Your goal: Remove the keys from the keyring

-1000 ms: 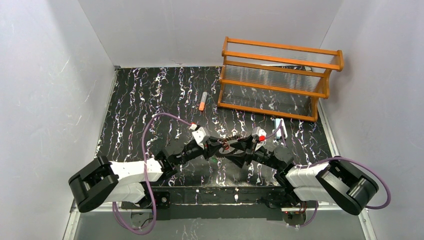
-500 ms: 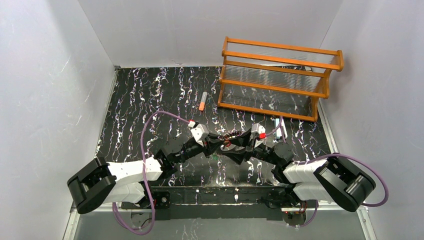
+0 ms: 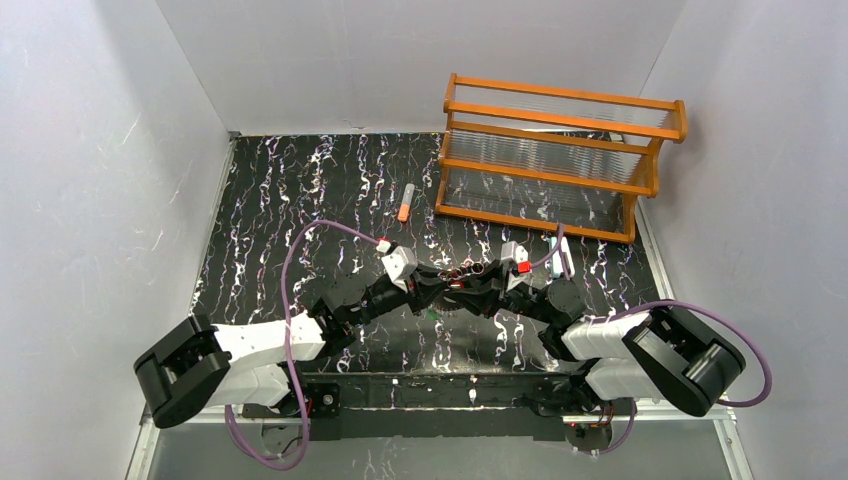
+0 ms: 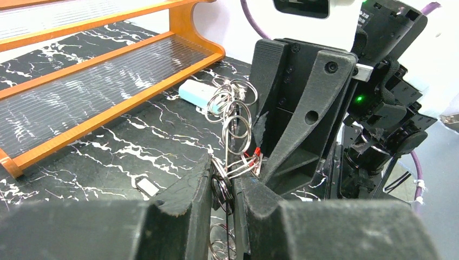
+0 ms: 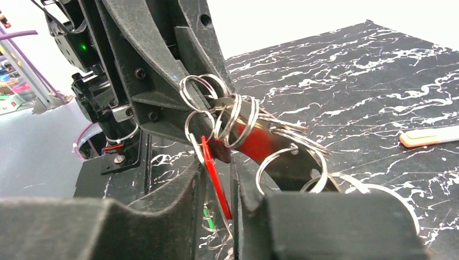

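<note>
The keyring (image 3: 459, 279) is a bunch of linked silver wire rings held above the table between both grippers. My left gripper (image 3: 444, 284) is shut on one dark ring of the bunch (image 4: 223, 187). My right gripper (image 3: 477, 283) is closing on the thin red key (image 5: 217, 187), which hangs from the rings (image 5: 233, 119). In each wrist view the other gripper's fingers stand close behind the rings. A green key (image 5: 208, 215) hangs below on small rings. A dark-and-white key (image 4: 145, 187) lies loose on the table.
The orange wooden rack (image 3: 560, 160) stands at the back right. A pale white-blue clip (image 4: 196, 93) lies in front of it. An orange-and-grey tube (image 3: 405, 203) lies mid-table; it also shows in the right wrist view (image 5: 427, 136).
Both grippers have risen a little, the left one carrying the ring bunch with it. The left grip looks unchanged; the right gripper has closed further.
</note>
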`<state>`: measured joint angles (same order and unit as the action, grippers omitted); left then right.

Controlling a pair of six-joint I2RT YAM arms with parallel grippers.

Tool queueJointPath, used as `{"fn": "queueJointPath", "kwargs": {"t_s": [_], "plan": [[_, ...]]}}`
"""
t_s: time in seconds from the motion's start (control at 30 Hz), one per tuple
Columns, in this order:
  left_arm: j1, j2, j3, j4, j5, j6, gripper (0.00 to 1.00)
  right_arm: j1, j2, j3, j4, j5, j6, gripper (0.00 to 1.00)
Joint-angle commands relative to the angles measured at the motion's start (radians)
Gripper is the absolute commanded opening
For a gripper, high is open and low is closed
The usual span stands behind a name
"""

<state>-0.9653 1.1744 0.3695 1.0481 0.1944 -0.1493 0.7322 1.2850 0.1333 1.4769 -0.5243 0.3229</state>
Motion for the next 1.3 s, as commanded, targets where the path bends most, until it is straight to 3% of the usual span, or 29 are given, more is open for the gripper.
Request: {"fn": "queueJointPath", "kwargs": {"t_s": [0.0, 0.17, 0.47, 0.8, 1.27], "plan": [[-0.010, -0.047, 0.036, 0.068, 0.019, -0.008, 0.00, -0.008, 0.000, 0.037, 0.069, -0.006, 0.006, 0.24], [-0.010, -0.061, 0.020, 0.068, -0.027, 0.011, 0.00, -0.008, -0.053, 0.042, -0.035, -0.024, 0.001, 0.01], [-0.010, -0.062, -0.004, 0.064, -0.118, 0.048, 0.00, -0.007, -0.203, 0.098, -0.384, -0.077, -0.035, 0.01], [-0.010, -0.064, 0.004, -0.016, -0.242, 0.080, 0.00, -0.007, -0.280, 0.187, -0.657, -0.159, -0.047, 0.01], [-0.050, -0.040, 0.103, -0.327, -0.359, 0.267, 0.00, -0.008, -0.283, 0.446, -1.124, -0.249, -0.112, 0.01]]}}
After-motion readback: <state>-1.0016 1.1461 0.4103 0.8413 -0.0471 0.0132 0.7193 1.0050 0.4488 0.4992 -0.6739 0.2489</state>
